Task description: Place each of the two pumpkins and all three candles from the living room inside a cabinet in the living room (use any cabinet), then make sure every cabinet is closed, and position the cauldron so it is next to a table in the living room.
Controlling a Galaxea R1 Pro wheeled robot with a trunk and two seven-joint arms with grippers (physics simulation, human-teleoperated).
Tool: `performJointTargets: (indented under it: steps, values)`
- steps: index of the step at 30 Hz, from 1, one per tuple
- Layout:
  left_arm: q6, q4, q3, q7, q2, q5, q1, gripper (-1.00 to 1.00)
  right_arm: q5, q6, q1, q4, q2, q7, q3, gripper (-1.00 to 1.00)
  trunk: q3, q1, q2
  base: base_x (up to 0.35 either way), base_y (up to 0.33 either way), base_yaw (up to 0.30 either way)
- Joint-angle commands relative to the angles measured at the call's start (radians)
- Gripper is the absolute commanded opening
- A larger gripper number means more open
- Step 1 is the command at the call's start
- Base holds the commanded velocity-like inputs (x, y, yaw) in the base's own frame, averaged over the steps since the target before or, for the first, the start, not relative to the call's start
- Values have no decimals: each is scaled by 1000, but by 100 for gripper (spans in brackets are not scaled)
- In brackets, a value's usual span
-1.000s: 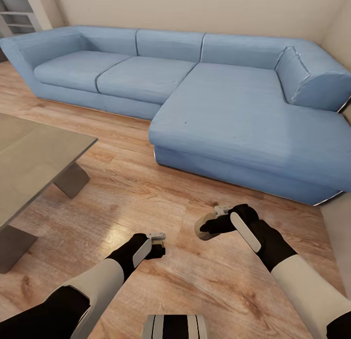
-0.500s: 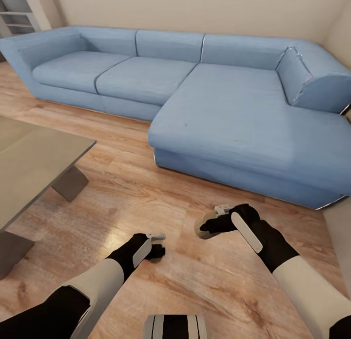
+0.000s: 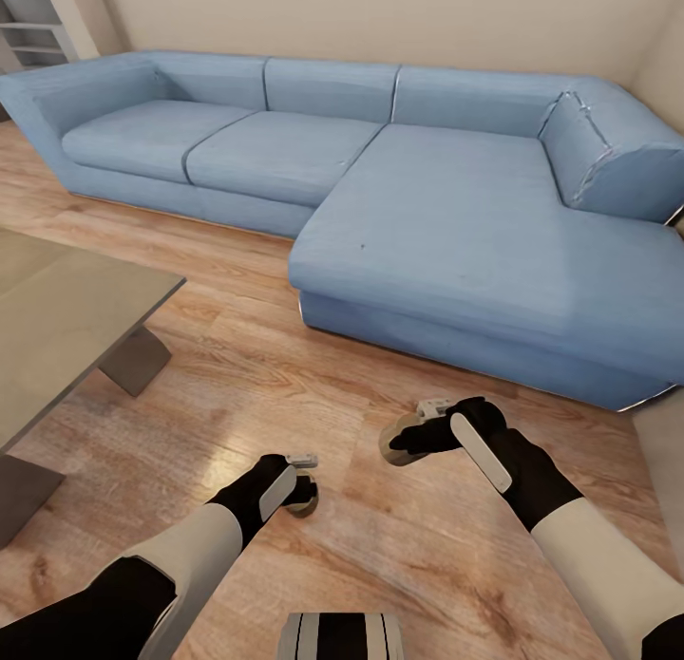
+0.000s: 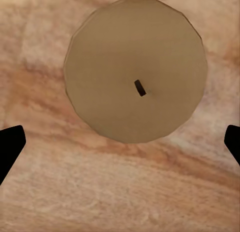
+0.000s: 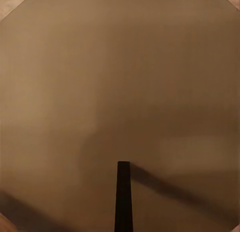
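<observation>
Looking down from the head view, your right tool [image 3: 410, 442] is clamped on a tan candle [image 3: 394, 448], carried above the wood floor [image 3: 237, 375] in front of the blue sofa [image 3: 456, 223]. Your left tool [image 3: 306, 484] hangs low over a second candle [image 3: 305, 501] standing on the floor, mostly hidden under it. The coffee table [image 3: 66, 309] corner sits well apart off your left side; cabinet not visible.

Left wrist view: second candle [image 4: 136, 70] seen top-on, wick [image 4: 140, 88] upright, floor around it. Both fingertips [image 4: 10, 147] spread wide, released, and the candle sits off-centre from the line between them, not yet between the pads. Risk: closing now likely catches only its edge or nothing, tipping or rolling it away. Re-centre and drop lower first.

Right wrist view: held candle top [image 5: 120, 92] pressed close to the camera, wick [image 5: 123, 197] visible. Grip depth can't be judged, so it could slip in transit.
</observation>
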Motion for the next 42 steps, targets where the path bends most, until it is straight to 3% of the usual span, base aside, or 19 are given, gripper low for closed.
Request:
performJointTargets:
  steps: [1, 40, 42]
  values:
    - [4, -2, -7, 9, 1, 11, 0, 100, -8, 2, -1, -1, -1, -7, 3, -100, -1, 0, 0, 0, 0, 0]
    - [2, 0, -6, 0, 0, 11, 0, 100, -7, 2, -1, 0, -1, -7, 3, -100, -1, 0, 0, 0, -24, 0]
    - [2, 0, -6, 0, 0, 11, 0, 100, -7, 2, -1, 0, -1, -7, 3, -100, -8, 1, -1, 0, 0, 0]
